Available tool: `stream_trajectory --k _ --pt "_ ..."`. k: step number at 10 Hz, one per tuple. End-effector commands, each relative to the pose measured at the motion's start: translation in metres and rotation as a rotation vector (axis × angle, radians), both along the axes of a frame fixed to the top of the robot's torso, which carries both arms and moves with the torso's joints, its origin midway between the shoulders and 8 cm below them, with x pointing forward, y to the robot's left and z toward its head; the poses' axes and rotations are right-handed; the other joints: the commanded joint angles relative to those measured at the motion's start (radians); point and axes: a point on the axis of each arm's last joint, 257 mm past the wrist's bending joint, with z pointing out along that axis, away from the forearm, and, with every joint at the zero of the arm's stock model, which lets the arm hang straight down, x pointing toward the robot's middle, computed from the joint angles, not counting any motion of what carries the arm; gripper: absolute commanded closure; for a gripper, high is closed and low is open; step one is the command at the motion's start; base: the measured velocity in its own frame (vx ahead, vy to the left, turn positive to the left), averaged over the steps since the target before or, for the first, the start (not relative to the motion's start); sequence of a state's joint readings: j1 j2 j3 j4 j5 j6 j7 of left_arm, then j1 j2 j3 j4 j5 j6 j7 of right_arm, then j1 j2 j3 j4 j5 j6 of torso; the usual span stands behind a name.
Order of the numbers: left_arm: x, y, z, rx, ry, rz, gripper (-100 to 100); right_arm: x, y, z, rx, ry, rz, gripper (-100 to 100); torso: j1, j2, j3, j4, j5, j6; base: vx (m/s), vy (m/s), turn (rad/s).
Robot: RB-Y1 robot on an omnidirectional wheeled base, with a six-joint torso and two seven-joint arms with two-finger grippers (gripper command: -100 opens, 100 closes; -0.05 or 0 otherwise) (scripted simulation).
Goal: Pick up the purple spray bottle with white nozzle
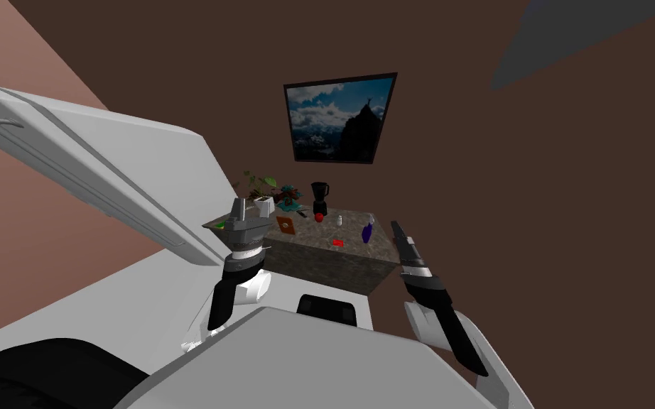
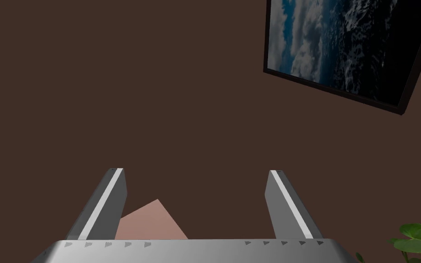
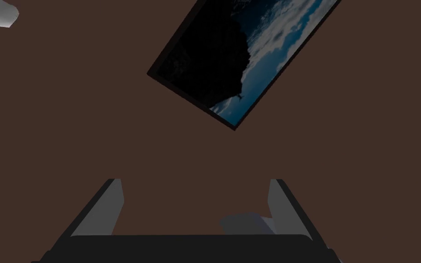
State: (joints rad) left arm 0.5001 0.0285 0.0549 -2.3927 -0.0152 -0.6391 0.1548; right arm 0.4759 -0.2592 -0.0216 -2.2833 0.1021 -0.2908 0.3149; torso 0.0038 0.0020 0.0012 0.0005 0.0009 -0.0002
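The purple spray bottle (image 1: 366,232) stands on the bench (image 1: 308,238), close to its right-hand end and near the front edge. It is ahead of me and, by my estimate, not yet within reach. My right hand (image 1: 394,226) is the nearer of the two and shows just right of the bottle in the head view, though closer to me. Its fingers (image 3: 109,210) stand wide apart with nothing between them. My left hand (image 1: 240,207) is raised by the bench's left end, equally wide and empty.

Orientation: the bottle is upright, with its long axis vertical, its base on the bench and its white nozzle at the top. The way the spout faces is too small to tell.

Hazards, as I judge them:
(a) Both hands aim above the bench, so the right one must tip down before closing in. A careless descent could strike the nozzle from above and knock the bottle over.
(b) The bottle is tall and slim and stands near the edge. A sideways nudge from one finger would likely topple it or push it off the bench.
(c) A small red block (image 1: 337,243) lies near the bottle on its left, with a small white jar (image 1: 339,220) behind it. A wide sweep from that side could scatter them.
(d) Gripping the narrow neck rather than the body risks a slip.
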Motion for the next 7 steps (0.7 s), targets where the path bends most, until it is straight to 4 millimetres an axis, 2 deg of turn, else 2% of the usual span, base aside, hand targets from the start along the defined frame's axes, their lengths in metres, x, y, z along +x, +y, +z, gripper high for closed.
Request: stream_trajectory --k 1,2,3,7 --pt "0.000 0.000 0.000 0.000 0.000 0.000 0 0.008 -0.009 -0.020 -0.073 0.055 -0.033 -100 0.000 0.000 0.000 0.000 0.000 0.000 -0.023 0.061 0.018" --pt "0.000 0.000 0.000 0.000 0.000 0.000 0 0.013 -0.014 -0.032 -0.118 0.088 -0.052 -100 0.000 0.000 0.000 0.000 0.000 0.000 -0.017 0.062 0.018" --pt "0.000 0.000 0.000 0.000 0.000 0.000 0 0.013 -0.014 -0.032 -0.118 0.088 -0.052 -100 0.000 -0.001 0.000 0.000 0.000 0.000 -0.012 0.040 0.001" --pt "0.000 0.000 0.000 0.000 0.000 0.000 0 0.028 -0.042 -0.079 -0.298 0.221 -0.132 -100 0.000 -0.002 -0.001 0.000 0.000 0.000 -0.005 0.057 0.031"
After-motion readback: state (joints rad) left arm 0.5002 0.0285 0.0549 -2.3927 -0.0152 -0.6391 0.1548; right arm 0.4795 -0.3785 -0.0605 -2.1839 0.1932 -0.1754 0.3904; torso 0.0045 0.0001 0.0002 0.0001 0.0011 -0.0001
